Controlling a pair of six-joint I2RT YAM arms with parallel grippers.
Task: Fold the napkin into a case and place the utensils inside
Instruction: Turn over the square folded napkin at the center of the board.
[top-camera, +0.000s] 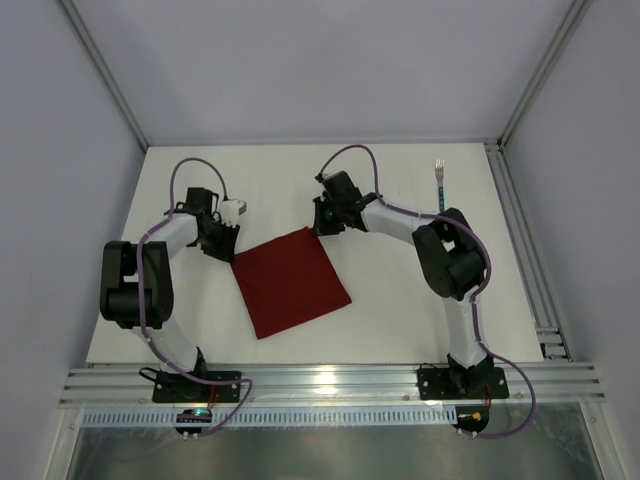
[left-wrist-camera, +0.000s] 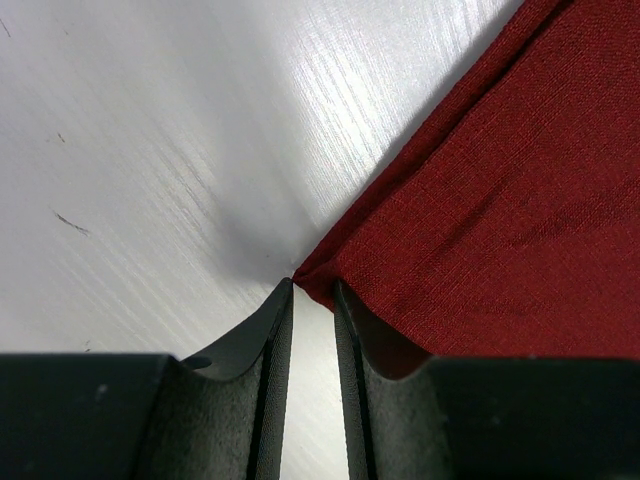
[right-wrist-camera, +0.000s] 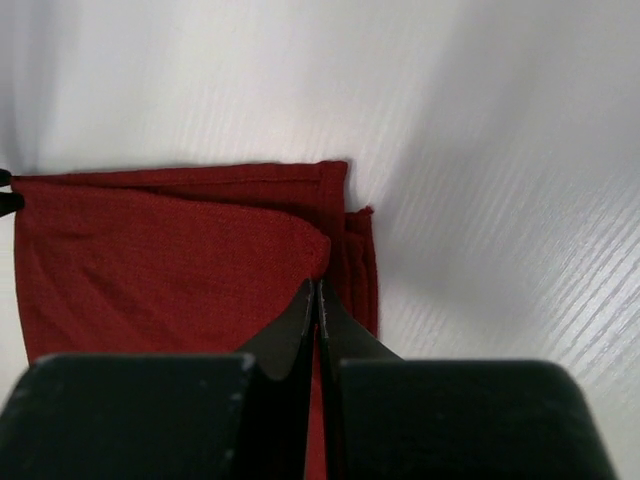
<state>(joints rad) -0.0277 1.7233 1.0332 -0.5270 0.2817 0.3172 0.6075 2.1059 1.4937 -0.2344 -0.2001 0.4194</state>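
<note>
No text, label or number can be read anywhere

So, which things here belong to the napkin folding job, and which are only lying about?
For the job: napkin, left tool, right tool.
Just there: fork, table, metal rails.

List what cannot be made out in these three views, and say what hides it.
- Knife: none shows in any view.
- Fork, top view: too small to count the tines; the right arm seems to cover its handle end.
- Left gripper, left wrist view: jaws narrowly apart at the napkin corner; contact unclear.
- Right gripper, right wrist view: jaws shut; its own fingers hide whether cloth is pinched.
</note>
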